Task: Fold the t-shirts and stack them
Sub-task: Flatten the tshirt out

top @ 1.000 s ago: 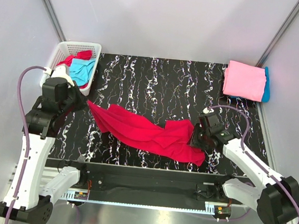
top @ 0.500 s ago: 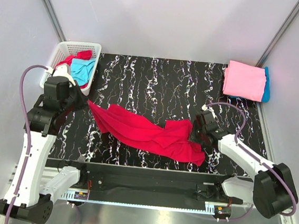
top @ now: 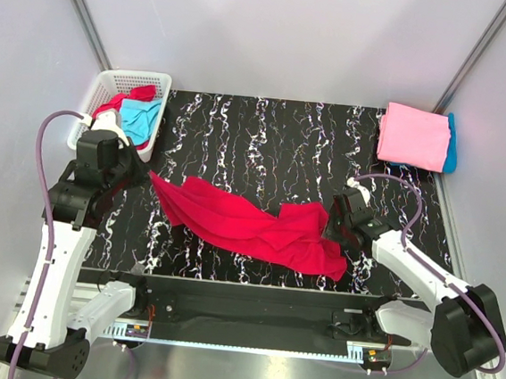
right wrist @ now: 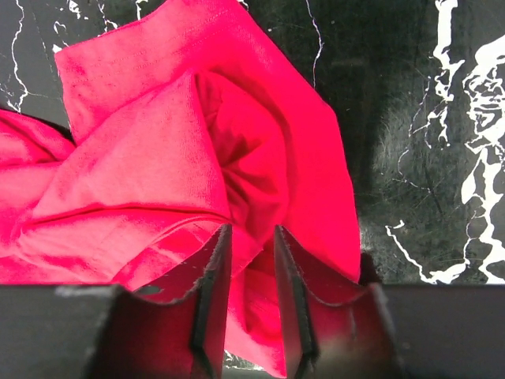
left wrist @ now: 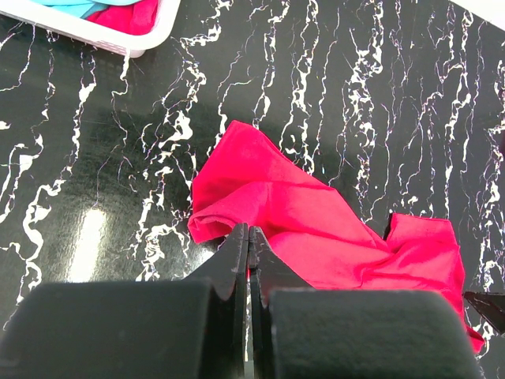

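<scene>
While the left gripper (top: 149, 177), just to the near right of the white basket (top: 138, 75), is clamped shut on what looks like a corner of the crimson t-shirt (top: 241, 224), the shirt lies crumpled. Its long axis slants away from the basket toward the near right, and the collar end is hidden. Farthest from the basket, the right gripper (right wrist: 251, 237) straddles a fold with a narrow gap; whether it bites, I can't tell. I'd want both to draw apart evenly and low, flattening the cloth before any fold.

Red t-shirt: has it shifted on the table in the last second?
No. The red t-shirt has not shifted: its left tip sits just below the near corner of the white basket, as before.
</scene>
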### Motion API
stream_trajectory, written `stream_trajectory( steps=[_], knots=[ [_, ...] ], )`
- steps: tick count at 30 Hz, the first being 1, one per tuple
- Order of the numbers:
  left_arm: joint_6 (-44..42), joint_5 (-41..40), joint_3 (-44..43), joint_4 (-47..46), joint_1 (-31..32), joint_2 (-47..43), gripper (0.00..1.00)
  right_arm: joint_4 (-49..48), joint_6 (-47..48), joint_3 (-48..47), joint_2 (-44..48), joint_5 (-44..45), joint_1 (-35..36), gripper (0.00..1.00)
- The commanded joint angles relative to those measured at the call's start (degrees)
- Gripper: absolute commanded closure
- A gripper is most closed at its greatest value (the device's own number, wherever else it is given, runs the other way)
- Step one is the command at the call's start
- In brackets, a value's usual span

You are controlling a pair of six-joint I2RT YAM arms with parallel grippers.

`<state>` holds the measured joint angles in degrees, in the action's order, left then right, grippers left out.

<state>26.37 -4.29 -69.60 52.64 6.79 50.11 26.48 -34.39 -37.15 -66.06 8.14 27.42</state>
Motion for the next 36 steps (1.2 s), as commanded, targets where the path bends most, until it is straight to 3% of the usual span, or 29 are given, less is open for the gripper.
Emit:
stream_trajectory(
  steps=[1, 8, 14, 28, 36],
  knots=[
    [-0.97, -0.19, 0.34, -3.07, 0.16, -0.45, 1.0, 0.77, -2.25, -0.91, 1.2, 1.53, 0.18, 0.64],
    [-1.06, -0.36, 0.35, -2.99, 0.16, -0.63, 1.0, 0.59, -6.47, 1.46, 6.28, 1.35, 0.18, 0.52],
    [-1.06, -0.54, 0.35, -2.98, 0.16, -0.8, 1.0, -0.29, -12.01, 4.01, 7.26, 0.03, 0.18, 0.51],
    [-1.23, -1.42, 0.79, -3.07, 0.16, -0.89, 1.0, -3.27, -17.02, 7.26, 8.15, 0.56, 0.18, 0.57],
    [-1.41, -1.68, 1.05, -2.99, 0.16, -1.33, 1.0, -4.94, -16.76, 7.09, 6.74, 0.91, 0.18, 0.67]
  ],
)
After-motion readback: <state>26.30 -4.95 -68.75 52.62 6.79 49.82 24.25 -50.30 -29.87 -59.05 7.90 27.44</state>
